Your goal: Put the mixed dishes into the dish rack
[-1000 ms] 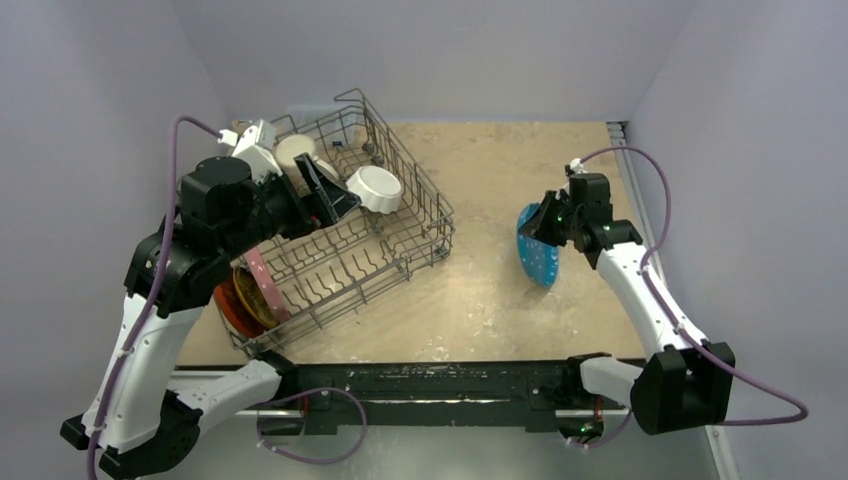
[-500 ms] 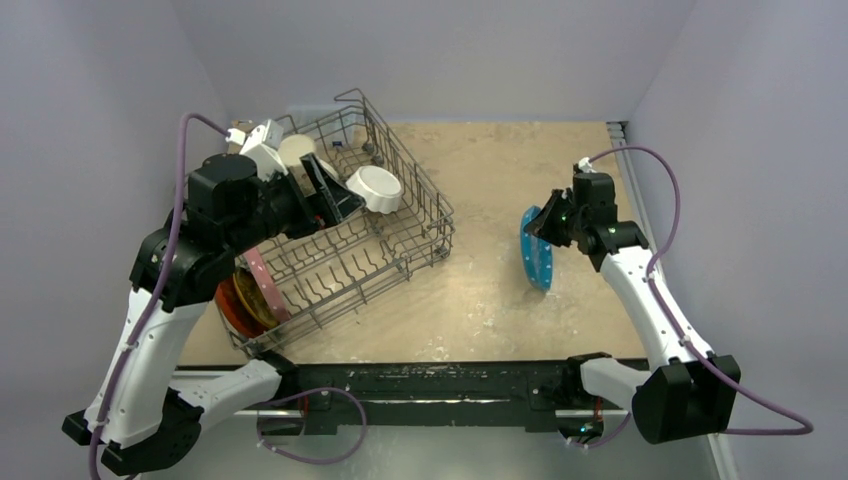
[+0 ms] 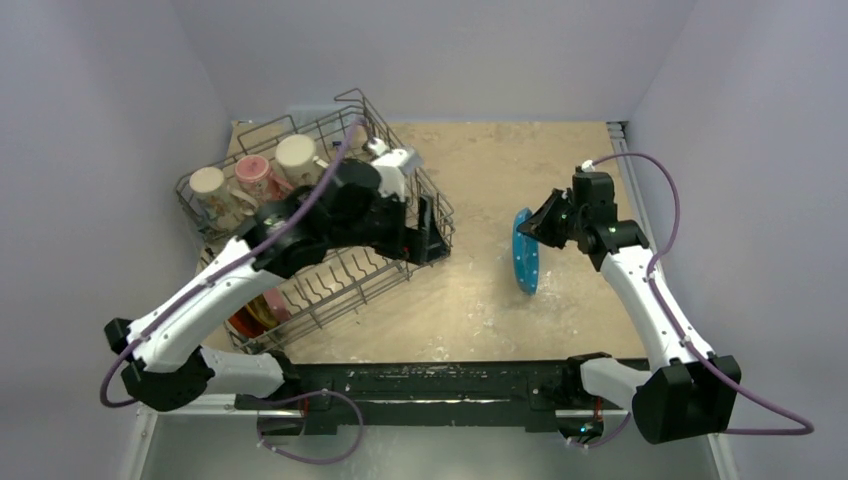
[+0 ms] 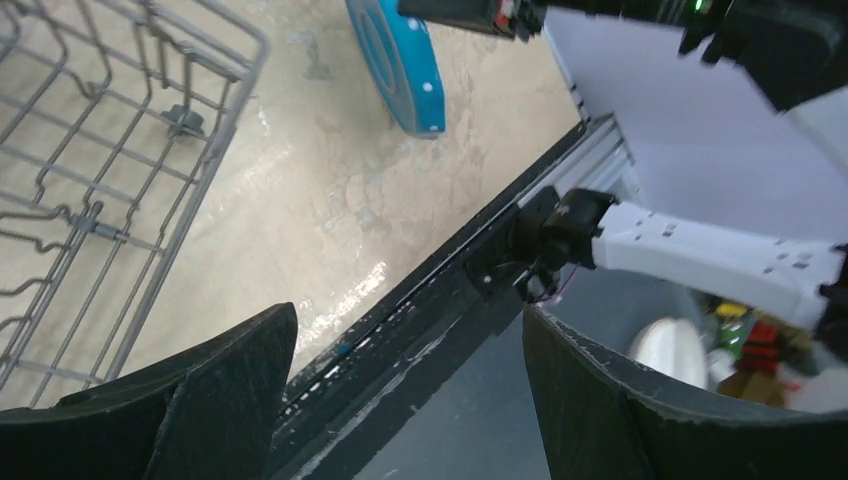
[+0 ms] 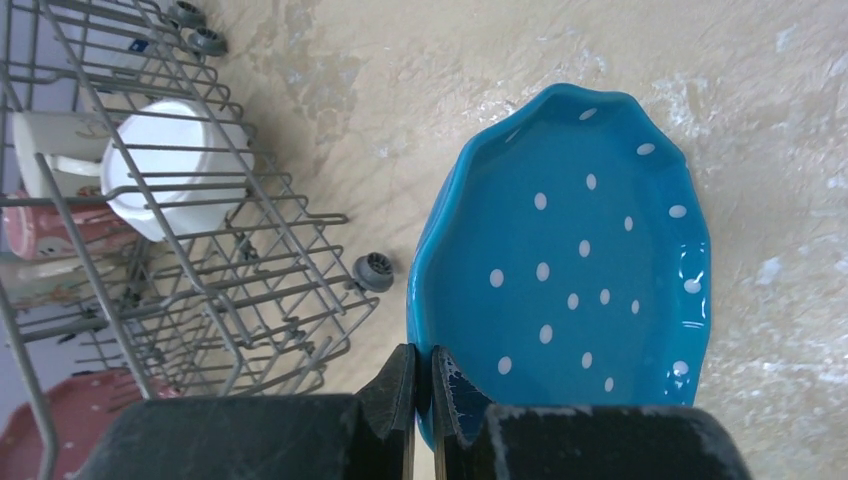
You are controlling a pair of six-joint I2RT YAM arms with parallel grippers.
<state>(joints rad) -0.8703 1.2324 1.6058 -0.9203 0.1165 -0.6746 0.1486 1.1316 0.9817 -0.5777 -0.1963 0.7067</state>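
The grey wire dish rack [image 3: 330, 275] stands at the left. It holds three mugs at its far left: beige [image 3: 207, 185], pink [image 3: 250, 172] and cream [image 3: 296, 152]. The red-orange plate [image 3: 240, 318] and the pink dotted plate [image 3: 270, 305] stand at its near corner. The white bowl [image 5: 165, 165] shows in the right wrist view only. My left gripper [image 3: 432, 235] is open and empty over the rack's right edge [image 4: 120, 150]. My right gripper [image 5: 425, 365] is shut on the rim of the blue plate [image 5: 570, 270]. It holds the plate on edge above the table [image 3: 525, 250], right of the rack.
A black rail [image 3: 420, 385] runs along the near table edge. Lavender walls close in the left, back and right sides. A small grey wheel [image 5: 373, 270] sits at the rack's corner nearest the blue plate. Bare tabletop [image 3: 480, 300] lies between rack and plate.
My left arm has swung right from the rack's far left corner to its right edge, uncovering the mugs and hiding the bowl. My right gripper has tipped the blue plate more upright.
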